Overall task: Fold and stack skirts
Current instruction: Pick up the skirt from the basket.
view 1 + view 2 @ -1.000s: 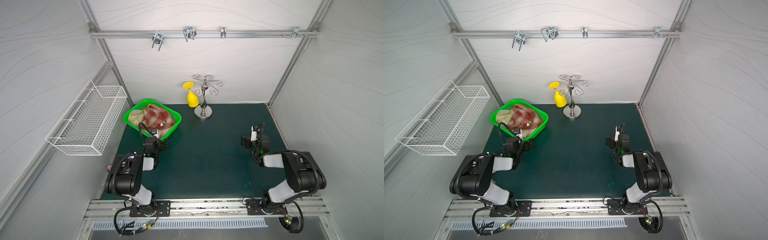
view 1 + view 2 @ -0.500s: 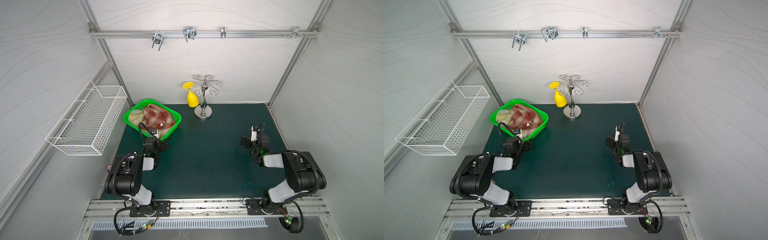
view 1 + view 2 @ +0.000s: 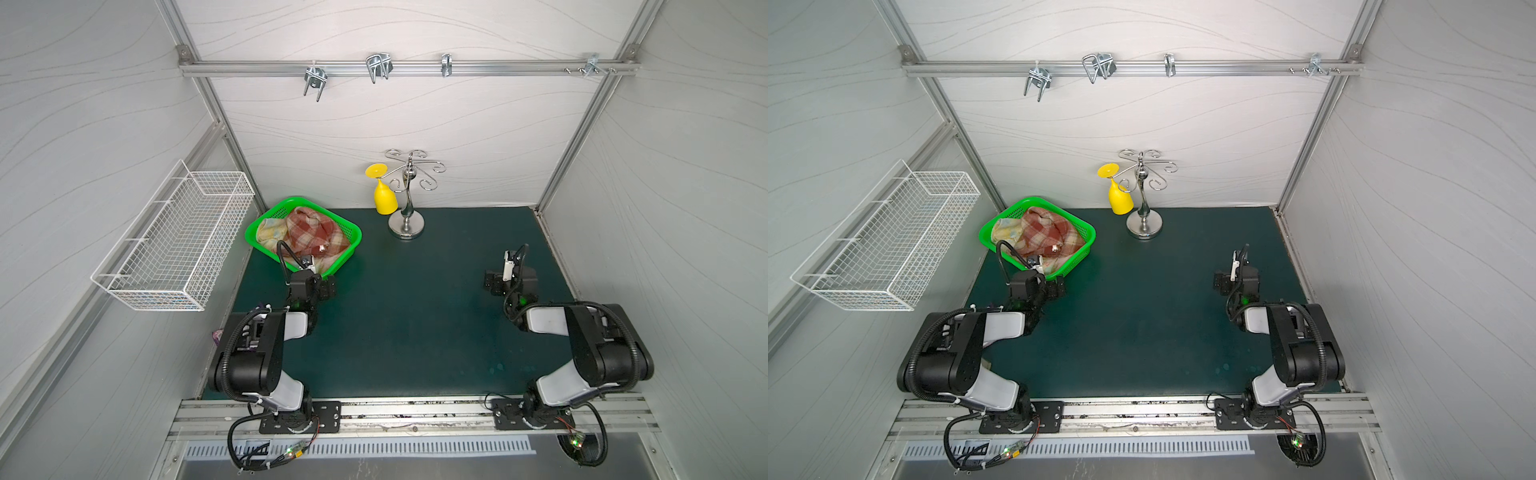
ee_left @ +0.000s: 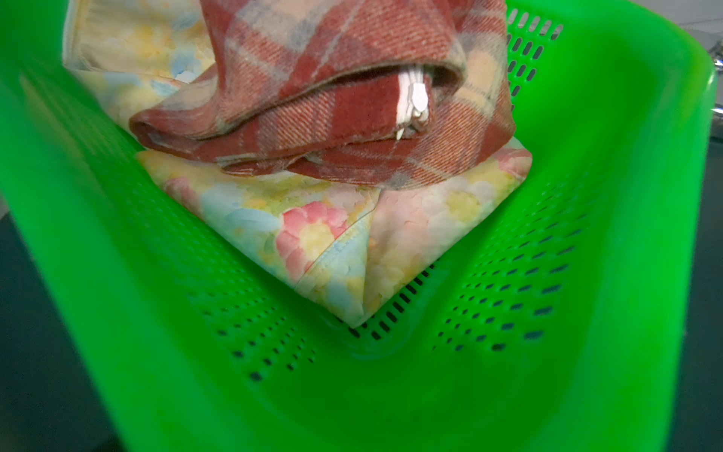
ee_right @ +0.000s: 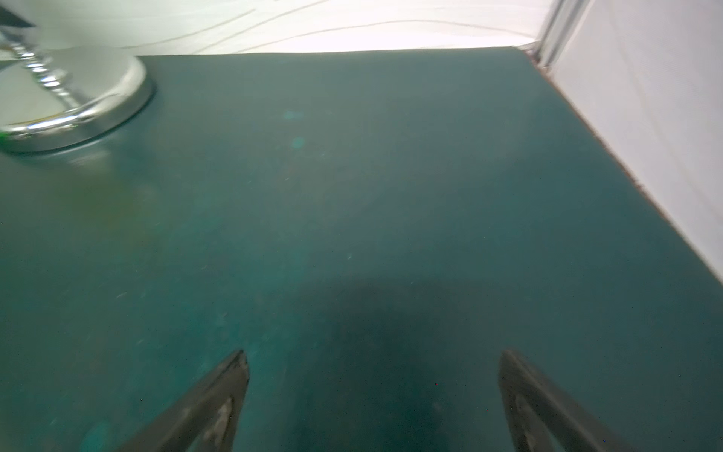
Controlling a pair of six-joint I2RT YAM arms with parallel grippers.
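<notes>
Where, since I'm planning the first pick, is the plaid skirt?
In both top views the plaid skirt lies in the green basket, far left, atop the floral skirt, left of the chrome stand.

On my screen the plaid skirt [image 4: 321, 98] reads red-brown and cream, with a white tag [image 4: 416, 101]. The floral skirt [image 4: 352, 235] is pale yellow-blue with pink blooms. I see a bright green basket [image 4: 547, 274], a dark green mat [image 3: 415, 311], a yellow goblet [image 3: 384, 199] and a white wire rack [image 3: 178, 241].
</notes>
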